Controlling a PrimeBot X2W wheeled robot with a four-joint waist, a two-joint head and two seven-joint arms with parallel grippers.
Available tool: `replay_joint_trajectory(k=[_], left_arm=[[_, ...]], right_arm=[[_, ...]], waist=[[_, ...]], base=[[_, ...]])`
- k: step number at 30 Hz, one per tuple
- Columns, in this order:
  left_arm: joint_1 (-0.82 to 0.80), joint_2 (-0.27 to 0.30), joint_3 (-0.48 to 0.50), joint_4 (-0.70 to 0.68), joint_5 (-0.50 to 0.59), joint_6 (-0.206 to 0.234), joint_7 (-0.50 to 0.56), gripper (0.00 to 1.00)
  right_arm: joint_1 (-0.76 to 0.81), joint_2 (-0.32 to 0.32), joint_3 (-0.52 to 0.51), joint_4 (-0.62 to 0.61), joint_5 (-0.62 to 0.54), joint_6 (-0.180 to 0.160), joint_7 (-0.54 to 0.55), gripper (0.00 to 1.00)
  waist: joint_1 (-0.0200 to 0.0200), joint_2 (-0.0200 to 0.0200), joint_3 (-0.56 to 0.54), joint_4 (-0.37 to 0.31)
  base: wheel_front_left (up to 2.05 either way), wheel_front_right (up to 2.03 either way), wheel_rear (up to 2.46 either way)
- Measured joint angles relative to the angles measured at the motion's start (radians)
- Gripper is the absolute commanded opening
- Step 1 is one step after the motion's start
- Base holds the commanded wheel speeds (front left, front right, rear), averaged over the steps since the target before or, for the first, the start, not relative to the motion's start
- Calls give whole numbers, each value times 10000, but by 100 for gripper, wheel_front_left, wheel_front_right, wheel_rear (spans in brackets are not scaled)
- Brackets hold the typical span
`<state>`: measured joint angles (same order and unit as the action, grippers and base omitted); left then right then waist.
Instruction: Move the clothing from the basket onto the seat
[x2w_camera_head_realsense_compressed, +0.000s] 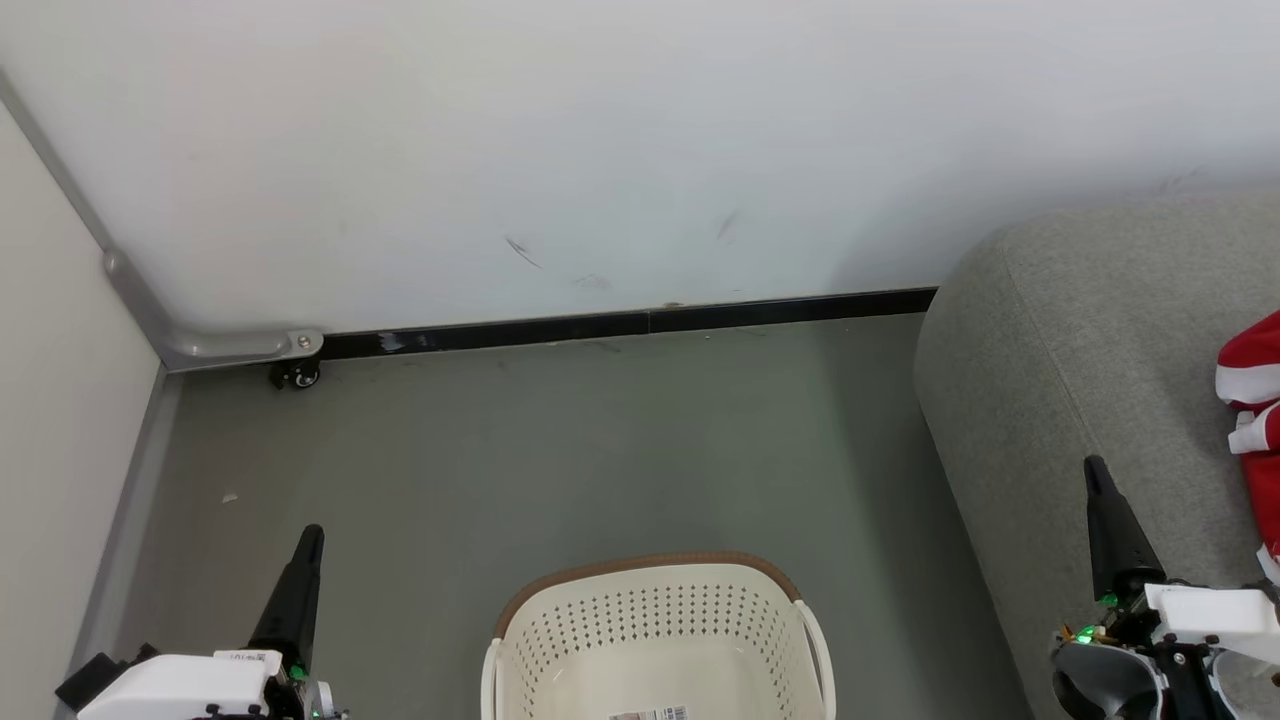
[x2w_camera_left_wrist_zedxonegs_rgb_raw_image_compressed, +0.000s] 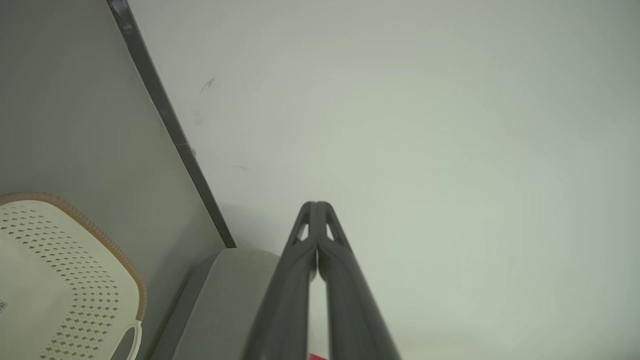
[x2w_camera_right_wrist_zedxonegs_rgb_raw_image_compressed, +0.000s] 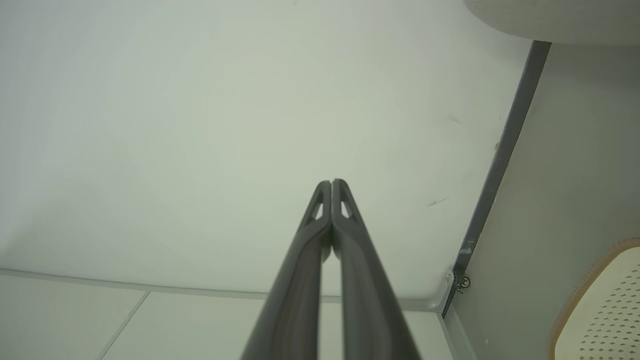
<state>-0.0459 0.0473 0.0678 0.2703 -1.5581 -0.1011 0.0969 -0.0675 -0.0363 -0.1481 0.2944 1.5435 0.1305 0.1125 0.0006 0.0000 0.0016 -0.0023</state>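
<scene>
Your left gripper (x2w_camera_head_realsense_compressed: 312, 534) sits at the lower left of the head view with its two dark fingers pressed together, pointing up over the grey floor (x2w_camera_head_realsense_compressed: 560, 450); in the left wrist view the same gripper (x2w_camera_left_wrist_zedxonegs_rgb_raw_image_compressed: 316, 205) shows its tips meeting, with nothing between them. Your right gripper (x2w_camera_head_realsense_compressed: 1093, 463) stands at the lower right, over the front edge of the seat (x2w_camera_head_realsense_compressed: 1080, 330), and it too has its fingers together; the right wrist view shows the tips (x2w_camera_right_wrist_zedxonegs_rgb_raw_image_compressed: 331, 182) touching against the white wall (x2w_camera_right_wrist_zedxonegs_rgb_raw_image_compressed: 200, 125).

The basket (x2w_camera_head_realsense_compressed: 650, 562) lies on the floor between your two arms, at the bottom centre of the head view, well clear of the wall and a clear gap away from the seat's side; what you see of its inside is bare cream plastic with a small label (x2w_camera_head_realsense_compressed: 650, 713) on the bottom. The left wrist view has the basket (x2w_camera_left_wrist_zedxonegs_rgb_raw_image_compressed: 100, 240) at its lower left, with the seat (x2w_camera_left_wrist_zedxonegs_rgb_raw_image_compressed: 225, 300) next to it.

The clothing, a red and white garment (x2w_camera_head_realsense_compressed: 1255, 400), lies on the seat at the right edge of the head view, beyond your right gripper and apart from it; how far it spreads you cannot tell, since the frame cuts it off.

A black skirting strip (x2w_camera_head_realsense_compressed: 620, 322) runs along the wall's foot; a small caster (x2w_camera_head_realsense_compressed: 297, 375) sits in the left corner.
</scene>
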Motion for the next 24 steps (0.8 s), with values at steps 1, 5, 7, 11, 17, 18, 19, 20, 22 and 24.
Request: replay_joint_trajectory(k=[1,5,7,11,17,18,19,20,22,24], left_arm=[[-4,-15,38,0,-115,-40,2,0],[-21,-58,121,0,-460,-134,86,0],[-23,-73,123,0,-460,-134,86,0],[-26,-79,125,8,-460,-134,86,0],[-30,-79,125,15,-460,-134,86,0],[-31,-81,125,17,-460,-134,86,0],[-33,-81,125,19,-460,-134,86,0],[-35,-81,125,23,-460,-136,86,0],[-50,-81,125,29,-460,-136,86,0],[-73,-81,125,33,-462,-136,86,0]], right_arm=[[-5,0,-4,-12,165,0,21,0],[-8,-2,-19,-42,514,0,94,0],[-8,-2,-17,-46,514,0,94,0],[-8,-2,-15,-58,514,0,94,0],[-8,-2,-10,-73,514,0,94,0],[-8,-2,-10,-77,514,0,94,0],[-8,-2,-8,-79,514,0,94,0],[-8,-2,-8,-82,514,0,92,0],[-8,-2,-6,-86,514,0,92,0],[-8,-2,-4,-88,514,0,92,0]], waist=[[0,0,2,8],[0,0,7,20],[-1,0,7,20],[-1,0,7,21],[-1,0,8,21],[-1,0,8,21],[-1,0,8,21],[-1,0,8,21],[-1,0,8,21],[-2,0,8,21]], base=[[0,0,0],[0,0,0],[0,0,0],[0,0,0],[0,0,0],[0,0,0],[0,0,0],[0,0,0],[0,0,0],[0,0,0]])
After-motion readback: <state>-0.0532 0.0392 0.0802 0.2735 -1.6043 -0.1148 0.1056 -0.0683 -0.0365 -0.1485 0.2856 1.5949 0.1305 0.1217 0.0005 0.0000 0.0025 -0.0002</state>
